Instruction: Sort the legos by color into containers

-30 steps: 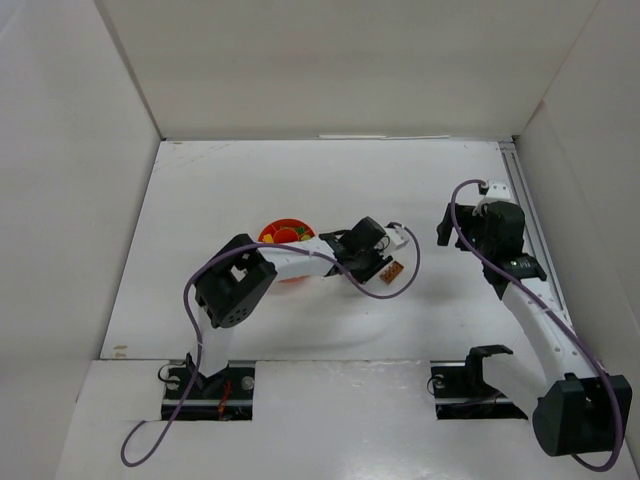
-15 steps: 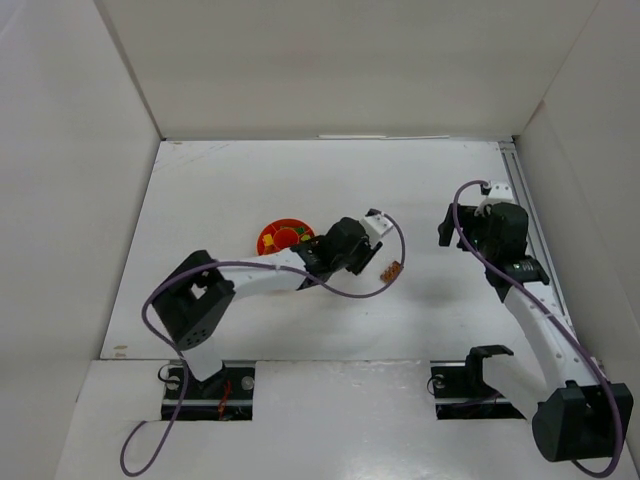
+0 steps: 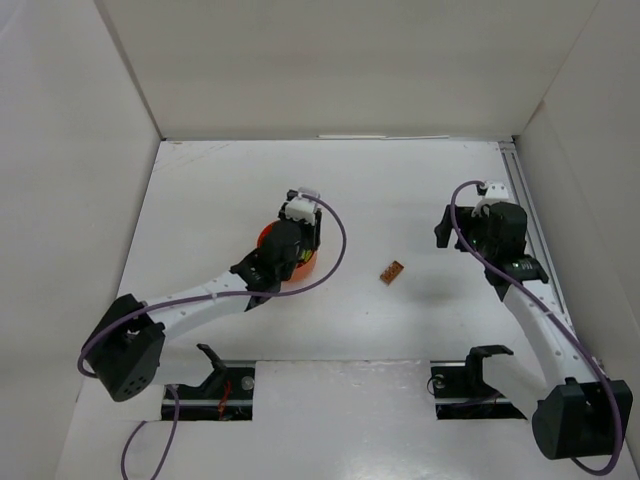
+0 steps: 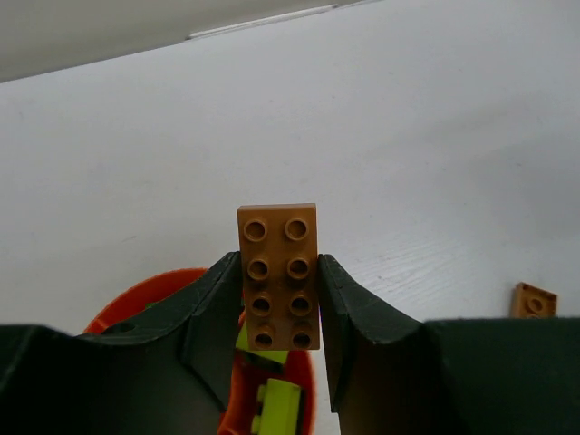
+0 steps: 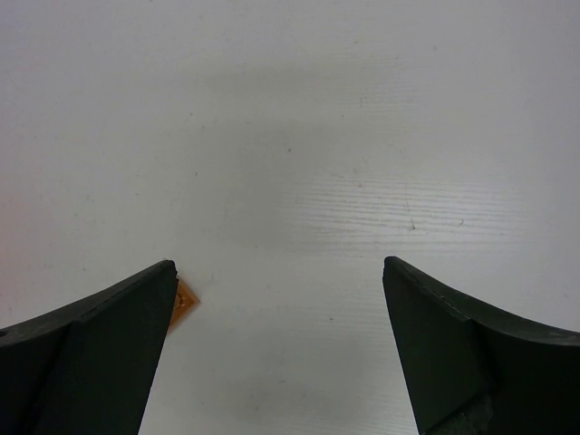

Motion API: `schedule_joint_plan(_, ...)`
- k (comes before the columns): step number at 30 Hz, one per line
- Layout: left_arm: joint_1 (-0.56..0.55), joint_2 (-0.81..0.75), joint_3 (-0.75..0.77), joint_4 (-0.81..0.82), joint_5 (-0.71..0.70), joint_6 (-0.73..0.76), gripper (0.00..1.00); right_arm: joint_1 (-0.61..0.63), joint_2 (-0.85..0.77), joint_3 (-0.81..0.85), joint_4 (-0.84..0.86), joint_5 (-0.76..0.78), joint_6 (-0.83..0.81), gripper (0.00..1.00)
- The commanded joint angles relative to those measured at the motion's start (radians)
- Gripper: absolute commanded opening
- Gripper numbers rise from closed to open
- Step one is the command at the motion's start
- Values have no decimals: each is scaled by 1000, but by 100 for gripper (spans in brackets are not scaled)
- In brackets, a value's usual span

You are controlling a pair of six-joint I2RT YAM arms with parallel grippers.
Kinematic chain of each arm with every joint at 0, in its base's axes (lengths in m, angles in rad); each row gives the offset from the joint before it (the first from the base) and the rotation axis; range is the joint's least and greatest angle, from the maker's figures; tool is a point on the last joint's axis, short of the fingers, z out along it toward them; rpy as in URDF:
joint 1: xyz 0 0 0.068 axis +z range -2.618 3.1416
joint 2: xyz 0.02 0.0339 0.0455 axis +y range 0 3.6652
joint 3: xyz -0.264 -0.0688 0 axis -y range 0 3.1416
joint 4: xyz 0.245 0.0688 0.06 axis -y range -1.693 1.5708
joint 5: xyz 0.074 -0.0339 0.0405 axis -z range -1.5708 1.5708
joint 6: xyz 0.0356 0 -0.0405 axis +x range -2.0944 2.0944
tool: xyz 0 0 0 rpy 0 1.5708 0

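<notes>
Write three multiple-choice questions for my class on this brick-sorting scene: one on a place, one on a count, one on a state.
1. Where does the loose brown brick lie?
A. on the bare table, right of the bowl
B. inside the bowl
C. against the far wall

2. How many studs show on the held brick?
A. four
B. six
C. eight

3. How is the right hand?
A. shut on a brick
B. open and empty
C. shut on the bowl

Answers:
1 A, the top view shows it alone on the table.
2 C, two rows of four show above the left hand.
3 B, nothing is held in its wide gap.
</notes>
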Motion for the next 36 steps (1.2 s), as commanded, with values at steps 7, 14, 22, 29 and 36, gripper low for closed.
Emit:
schedule_joint_plan(7,57,-175,-162,97,-133,-107,22,-15,40,32,55,-58,0,100)
schedule_joint_plan(14,78,-143,-186,137,-151,-107,23,-15,61,51,55,-68,-10,100)
schedule_joint_plan(22,97,-98,-208,168,-174,-127,23,-15,61,60,37,-59,-19,100)
schedule_joint_plan(29,97,-175,-264,168,-144,-174,30,-15,61,60,37,-50,-28,100)
schedule_joint_plan(36,97,-205,-289,168,-115,-184,49,-15,81,60,37,-59,-37,100)
